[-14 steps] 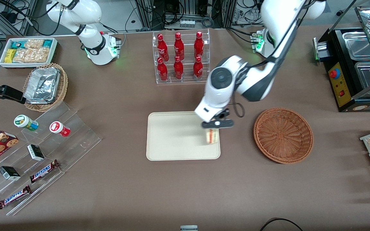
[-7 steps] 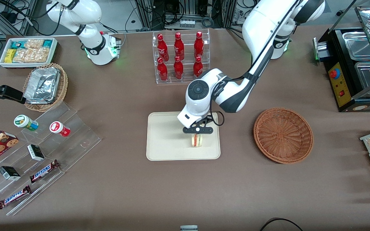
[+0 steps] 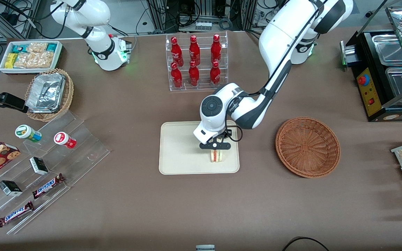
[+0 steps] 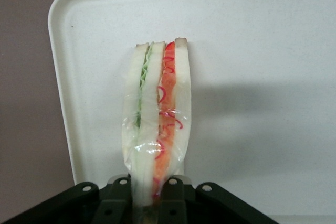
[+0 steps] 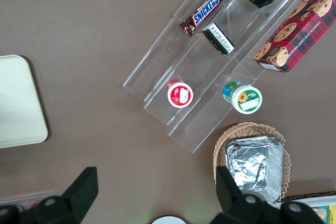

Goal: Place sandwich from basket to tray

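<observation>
Black end effector [image 3: 216, 150] clamped on one pale triangular sandwich [image 3: 216, 155] (red and green layers showing), over one cream rectangular tray [image 3: 180, 150]; one round reddish-brown wicker basket [image 3: 307, 146] sits nearby on the brown worktop [image 3: 201, 202].

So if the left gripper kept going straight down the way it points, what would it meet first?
Probably the tray: the gripper, shut on the sandwich, points down at it, so the sandwich would touch first, if it isn't touching already.

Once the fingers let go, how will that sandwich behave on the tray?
Held by the gripper over the tray, the sandwich stands on a narrow edge, but it will probably stay upright. Its clear wrap looks slippery, and the soft bread likely squashes easily.
</observation>
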